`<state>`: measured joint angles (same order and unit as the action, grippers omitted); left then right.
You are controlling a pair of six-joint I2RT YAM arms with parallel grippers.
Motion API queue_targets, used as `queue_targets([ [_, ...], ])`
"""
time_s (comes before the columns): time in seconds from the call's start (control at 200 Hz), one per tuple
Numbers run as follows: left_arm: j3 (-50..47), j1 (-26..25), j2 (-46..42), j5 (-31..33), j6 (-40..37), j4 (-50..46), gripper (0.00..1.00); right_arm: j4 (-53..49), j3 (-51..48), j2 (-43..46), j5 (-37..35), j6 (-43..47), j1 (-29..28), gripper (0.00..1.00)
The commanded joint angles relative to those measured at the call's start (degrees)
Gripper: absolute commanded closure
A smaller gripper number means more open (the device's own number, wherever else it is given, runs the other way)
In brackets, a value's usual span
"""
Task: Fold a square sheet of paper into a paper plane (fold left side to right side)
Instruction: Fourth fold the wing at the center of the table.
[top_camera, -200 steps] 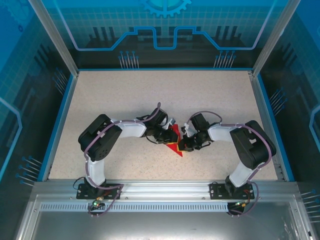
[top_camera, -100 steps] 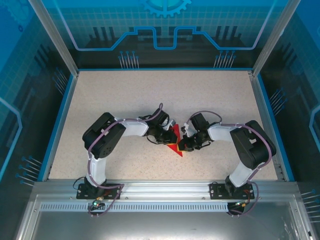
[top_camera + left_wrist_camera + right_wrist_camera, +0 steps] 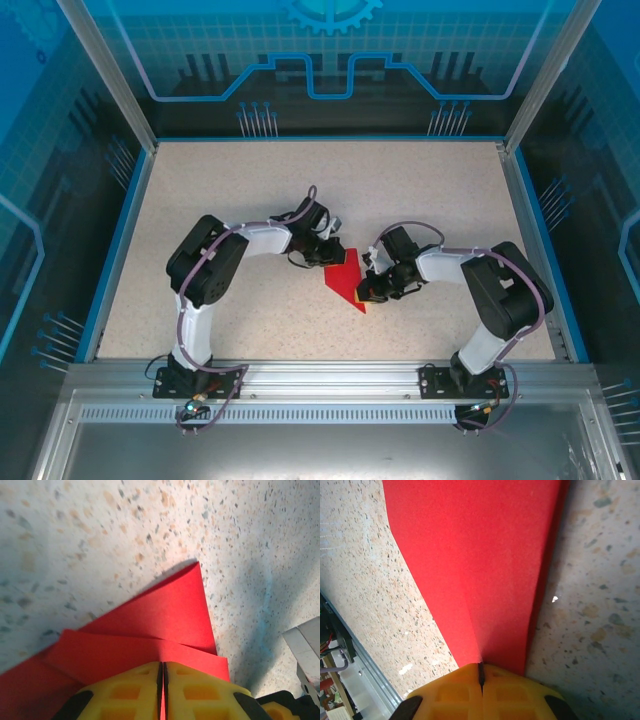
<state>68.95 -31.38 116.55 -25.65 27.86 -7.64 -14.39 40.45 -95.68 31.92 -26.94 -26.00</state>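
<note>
The red sheet of paper (image 3: 345, 277) lies folded at the table's middle, tapering to a point toward the near edge. In the left wrist view its layered flaps (image 3: 165, 610) overlap just ahead of my left gripper (image 3: 163, 664), whose yellow fingers are shut on the paper's edge, with red showing in the slit between them. From above, my left gripper (image 3: 328, 252) is at the paper's far left corner. My right gripper (image 3: 368, 286) is at its right side. In the right wrist view my right gripper (image 3: 481, 666) is shut on a creased stretch of the paper (image 3: 480, 555).
The speckled tabletop (image 3: 250, 190) is bounded by a blue rim (image 3: 118, 240) and transparent blue walls. The metal rail (image 3: 330, 378) with both arm bases runs along the near edge. A grey metal part (image 3: 306, 645) juts in at the right of the left wrist view.
My left gripper has moved away from the near edge and slightly left, uncovering part of the paper, so more red shows from above. The right arm has stayed put.
</note>
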Motion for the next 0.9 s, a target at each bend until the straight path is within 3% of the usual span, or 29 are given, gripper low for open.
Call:
queue_targets([
  [0.0,1.5,1.8,1.7,3.1,-3.4,-1.9,0.87,-8.7,-3.4,-1.8,-10.3,0.8,-0.1,1.00],
  [0.415,-2.7,6.3,1.9,3.7,-3.9,5.9,0.86,-8.3,-3.5,-1.2,-9.2,0.6,-0.2,1.00],
  [0.705,1.9,9.0,2.0,2.7,-4.8,2.9,0.83,-6.8,-3.5,-1.5,-7.5,0.4,-0.6,1.00],
  [0.895,3.9,10.1,-1.5,0.0,-4.6,1.2,0.77,-0.7,-4.3,-0.6,-2.2,-1.3,-1.3,1.00],
])
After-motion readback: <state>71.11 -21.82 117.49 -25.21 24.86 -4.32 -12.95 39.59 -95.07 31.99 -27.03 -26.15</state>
